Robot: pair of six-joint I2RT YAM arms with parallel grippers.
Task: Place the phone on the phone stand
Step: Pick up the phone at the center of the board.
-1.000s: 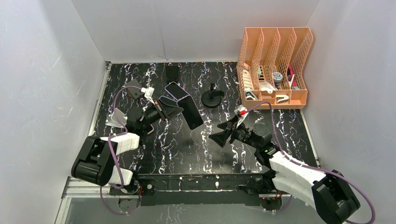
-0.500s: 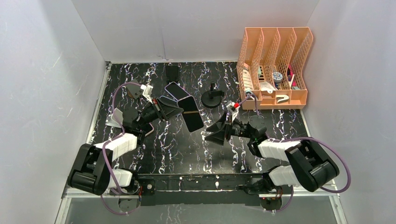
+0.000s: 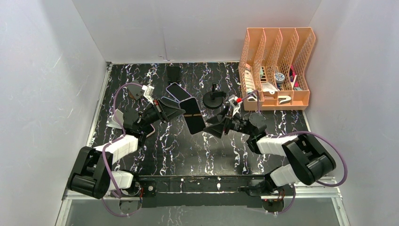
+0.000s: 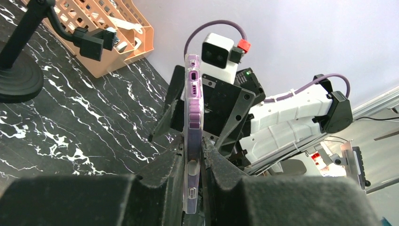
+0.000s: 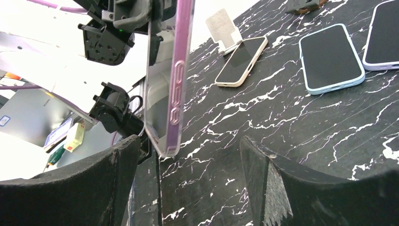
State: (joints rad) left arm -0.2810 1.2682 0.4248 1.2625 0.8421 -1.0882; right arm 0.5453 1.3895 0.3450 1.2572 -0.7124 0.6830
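The left gripper (image 3: 178, 109), clamped on the phone (image 3: 194, 117), holds it in the air over mid-table. It should hold steady while the right gripper (image 3: 211, 129), fingers spread just beside the free end, closes squarely across it. The phone is slim and dark-screened, in a clear purple-tinted case.

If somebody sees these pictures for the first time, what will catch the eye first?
A phone in a clear purple case, held up above the middle of the table by the left claw. The open right claw faces it from the right. At the far right corner stands an orange file rack.
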